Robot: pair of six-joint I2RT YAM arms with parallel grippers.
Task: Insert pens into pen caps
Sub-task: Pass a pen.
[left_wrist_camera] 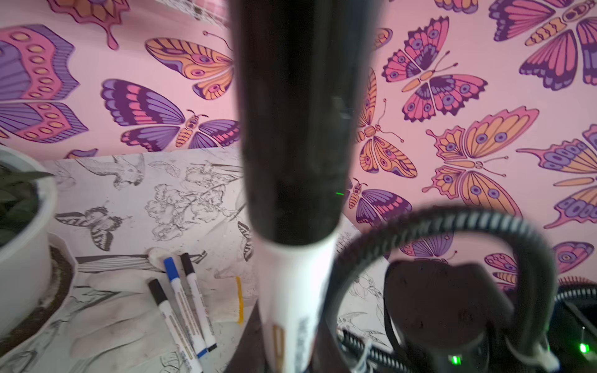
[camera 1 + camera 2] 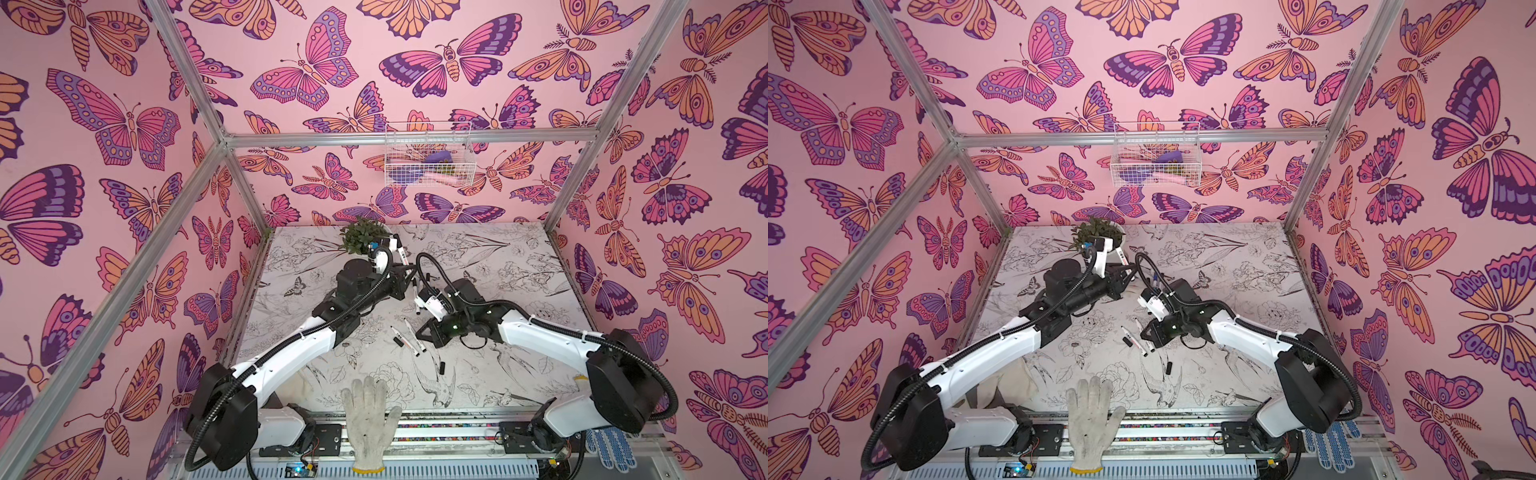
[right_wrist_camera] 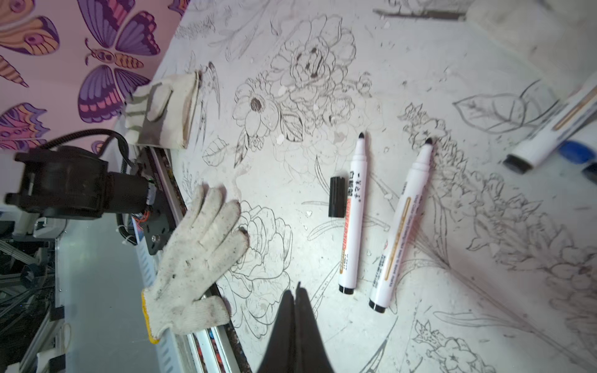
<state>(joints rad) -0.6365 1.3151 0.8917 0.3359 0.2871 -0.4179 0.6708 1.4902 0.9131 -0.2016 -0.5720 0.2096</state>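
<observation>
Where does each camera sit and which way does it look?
Top views: high up front, looking down at the table; left arm and right arm show.
Left wrist: on the left arm, looking along its held pen toward the wall; the right arm's hose shows.
Right wrist: on the right arm, looking down at two uncapped pens, a cap, a glove; the shut right pincer shows.
Shared: top and right wrist views show that glove and those pens.

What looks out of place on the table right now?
A white work glove hangs over the front edge of the table, reaching onto the work surface, unrelated to capping. Two uncapped pens lie nearby with tips exposed, and a loose black cap lies beside one.
</observation>
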